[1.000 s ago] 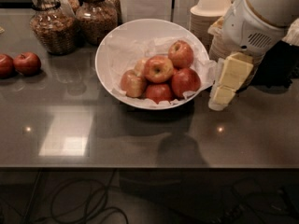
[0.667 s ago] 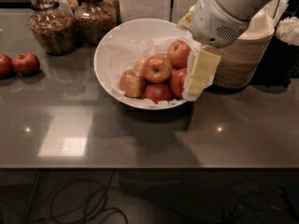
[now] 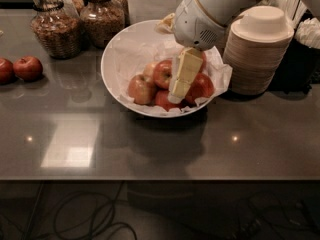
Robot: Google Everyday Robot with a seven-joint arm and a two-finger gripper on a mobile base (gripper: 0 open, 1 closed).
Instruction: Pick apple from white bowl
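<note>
The white bowl (image 3: 111, 54) with crinkled paper lining sits mid-table and holds several apples. A red apple with yellow streaks (image 3: 161, 73) lies near the middle of the pile, with other red apples (image 3: 141, 89) (image 3: 202, 87) around it. My gripper (image 3: 176, 95), cream-coloured under a white wrist, hangs over the bowl and points down. Its tip is above the apples, just right of the streaked apple, and hides part of the pile. It holds nothing that I can see.
Two deep-red apples (image 3: 27, 67) lie on the table at far left. Two glass jars (image 3: 52, 28) (image 3: 102, 15) stand behind the bowl on the left. A stack of beige paper bowls (image 3: 259, 51) stands right of the bowl, with a dark container (image 3: 306, 44) beyond it.
My gripper has moved left from beside the bowl's right rim to above the apples inside the bowl. The apples have not moved.
</note>
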